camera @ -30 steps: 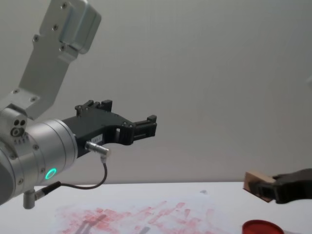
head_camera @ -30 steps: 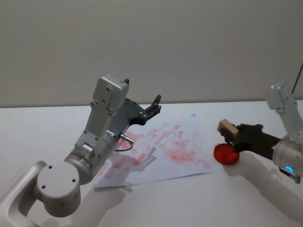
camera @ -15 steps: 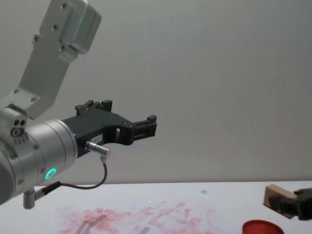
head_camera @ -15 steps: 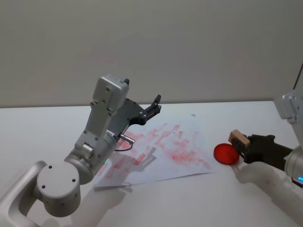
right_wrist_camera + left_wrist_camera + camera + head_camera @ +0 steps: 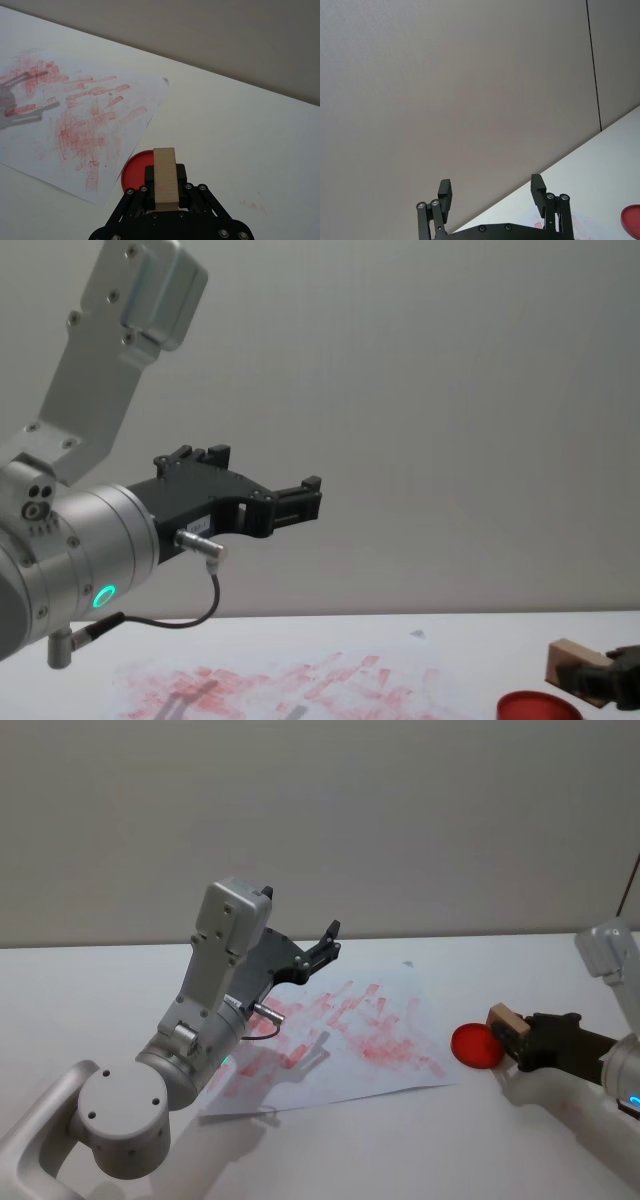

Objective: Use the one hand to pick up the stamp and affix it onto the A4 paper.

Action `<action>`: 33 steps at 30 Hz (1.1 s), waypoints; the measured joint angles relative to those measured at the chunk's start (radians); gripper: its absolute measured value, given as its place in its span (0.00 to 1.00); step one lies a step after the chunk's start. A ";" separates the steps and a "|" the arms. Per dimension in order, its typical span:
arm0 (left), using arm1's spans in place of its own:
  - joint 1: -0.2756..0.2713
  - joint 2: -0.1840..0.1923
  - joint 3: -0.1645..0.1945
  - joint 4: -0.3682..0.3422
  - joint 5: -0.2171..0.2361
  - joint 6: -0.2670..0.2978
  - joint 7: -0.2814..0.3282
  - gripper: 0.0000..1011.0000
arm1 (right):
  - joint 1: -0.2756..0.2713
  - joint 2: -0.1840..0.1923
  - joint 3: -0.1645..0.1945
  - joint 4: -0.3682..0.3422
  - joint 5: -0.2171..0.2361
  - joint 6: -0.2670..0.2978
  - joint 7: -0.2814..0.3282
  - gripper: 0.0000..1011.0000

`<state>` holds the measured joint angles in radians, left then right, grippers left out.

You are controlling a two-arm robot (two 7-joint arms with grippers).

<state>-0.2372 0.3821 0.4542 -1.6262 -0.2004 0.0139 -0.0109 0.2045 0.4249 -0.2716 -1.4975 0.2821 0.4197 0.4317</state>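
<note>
- The stamp (image 5: 504,1021), a light tan wooden block, sits clamped between the black fingers of the right gripper (image 5: 517,1038), low over the right side of the white table (image 5: 420,1140).
- In the right wrist view the stamp (image 5: 165,175) stands out past the fingertips, with a finger pressed to each of its long sides; the jaws are closed only as far as the block's width.
- In the chest view the stamp (image 5: 577,669) shows at the right edge, tilted, and raised a little above the table surface.
- The round red ink pad (image 5: 477,1045) lies flat on the table just left of the stamp; in the right wrist view the ink pad (image 5: 134,171) is partly hidden behind the gripper (image 5: 165,192). Whether the stamp touches the pad cannot be told.
- The A4 paper (image 5: 340,1040) lies flat to the left of the ink pad, its near right edge close to the pad. It is covered with red and pink stamp marks, and grey shadow streaks cross its left part.
- The right gripper reaches in from the right, at the end of a silver wrist with a blue light (image 5: 634,1100).
- The left gripper (image 5: 325,942) hangs in the air above the far left part of the paper, holding nothing. In the left wrist view its two fingers stand well apart, the left gripper (image 5: 491,192) pointing toward the grey wall (image 5: 470,90).
- A thin black cable (image 5: 180,615) hangs beneath the left wrist, which carries a green light (image 5: 103,596).
</note>
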 joint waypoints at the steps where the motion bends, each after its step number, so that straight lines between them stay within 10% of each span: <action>1: 0.000 0.000 0.000 0.000 0.000 0.000 0.000 0.99 | 0.009 -0.005 -0.003 0.012 -0.008 -0.002 0.010 0.22; 19: 0.000 0.000 0.000 0.000 0.000 0.000 0.000 0.99 | 0.094 -0.053 -0.033 0.119 -0.062 -0.010 0.083 0.24; 33: 0.000 0.000 0.000 0.000 0.000 0.000 0.000 0.99 | 0.115 -0.065 -0.041 0.144 -0.075 -0.010 0.101 0.68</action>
<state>-0.2372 0.3821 0.4542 -1.6262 -0.2004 0.0139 -0.0109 0.3196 0.3598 -0.3126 -1.3533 0.2074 0.4099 0.5331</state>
